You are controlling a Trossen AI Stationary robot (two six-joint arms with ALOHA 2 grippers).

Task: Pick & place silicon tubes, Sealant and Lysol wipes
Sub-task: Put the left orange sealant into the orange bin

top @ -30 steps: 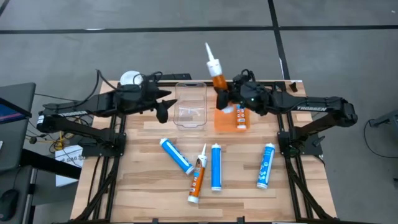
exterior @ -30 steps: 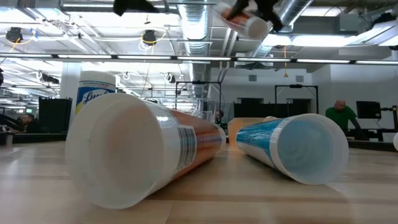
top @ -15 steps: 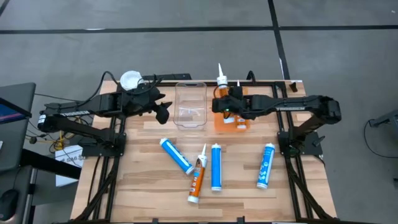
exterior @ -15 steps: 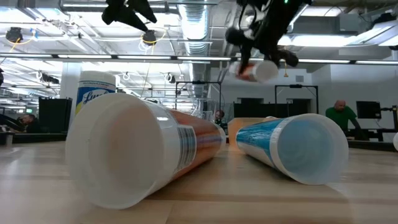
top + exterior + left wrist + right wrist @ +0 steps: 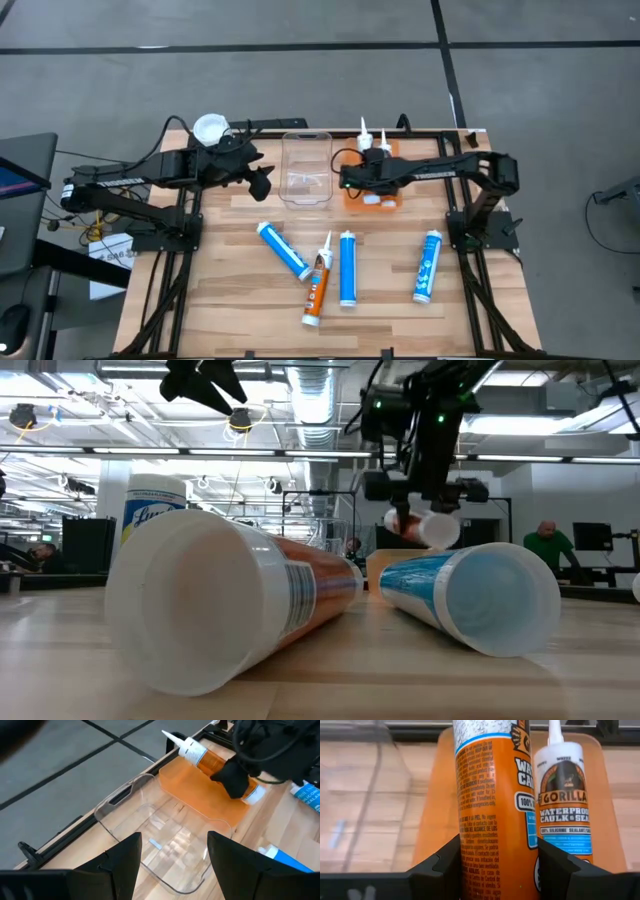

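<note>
My right gripper [image 5: 368,180] is shut on an orange sealant tube [image 5: 492,810] low over the orange bin [image 5: 352,196]. A second orange-and-white tube [image 5: 564,805] lies in that bin on its side. My left gripper [image 5: 172,850] is open and empty in the air just left of the clear bin [image 5: 306,168]. The Lysol wipes canister [image 5: 210,128], with white lid and blue and white label, stands at the far left behind the left arm. Three blue tubes [image 5: 283,250] [image 5: 347,268] [image 5: 428,265] and one orange tube [image 5: 318,285] lie on their sides on the table. My right gripper pinches the orange tube's body [image 5: 470,855] between its two fingers, in the half toward the base end [image 5: 437,530]. The fingers come from above, pointing down, and lie across the tube. The tube is nearly level, nozzle [image 5: 362,125] toward the far edge. Whether it rests on the bin floor I cannot tell.
The clear bin and the orange bin stand side by side at the table's far middle. The loose tubes lie across the near middle of the table. People and desks show in the room behind.
My right gripper has gone down with the orange tube. The tube has tipped from slanting high in the air to nearly level, low over the orange bin beside the second tube.
</note>
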